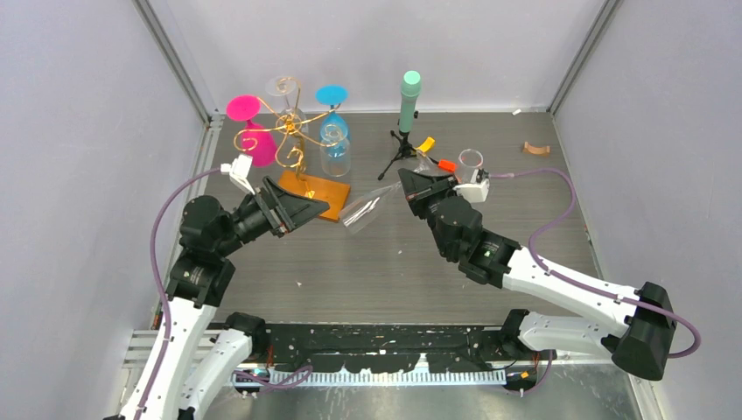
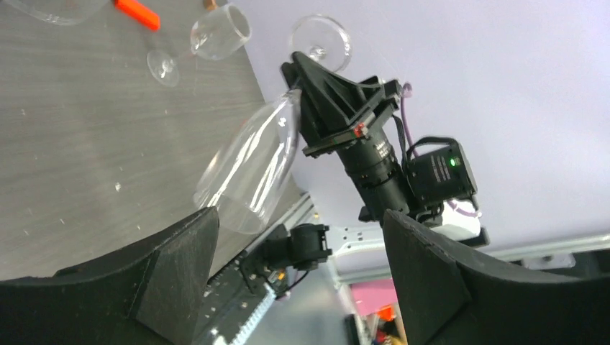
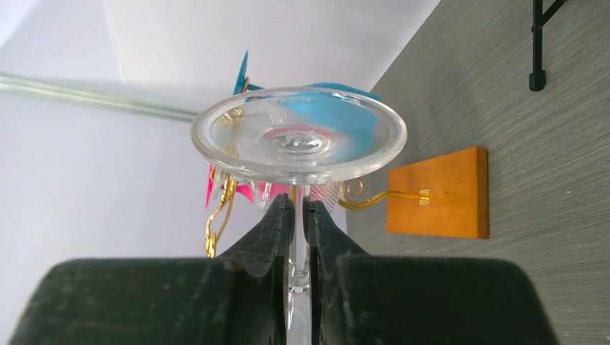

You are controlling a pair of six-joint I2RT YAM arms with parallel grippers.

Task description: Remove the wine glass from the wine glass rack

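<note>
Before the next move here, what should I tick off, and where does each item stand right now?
1. Hold: right gripper shut on the wine glass stem: ok.
2. Release: wine glass apart from the wine glass rack: ok.
3. Readiness: left gripper open: ok.
4. Contact: left gripper touching the glass bowl: cannot tell.
5. Attitude: wine glass upright: not ok, tilted.

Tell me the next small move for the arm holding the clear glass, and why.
Probably the right gripper should move the wine glass's bowl toward the left gripper, to hand it over. Its jaws are shut on the stem, the glass hangs tilted in the air, off the wine glass rack, and the left gripper stands open, not gripping it.
</note>
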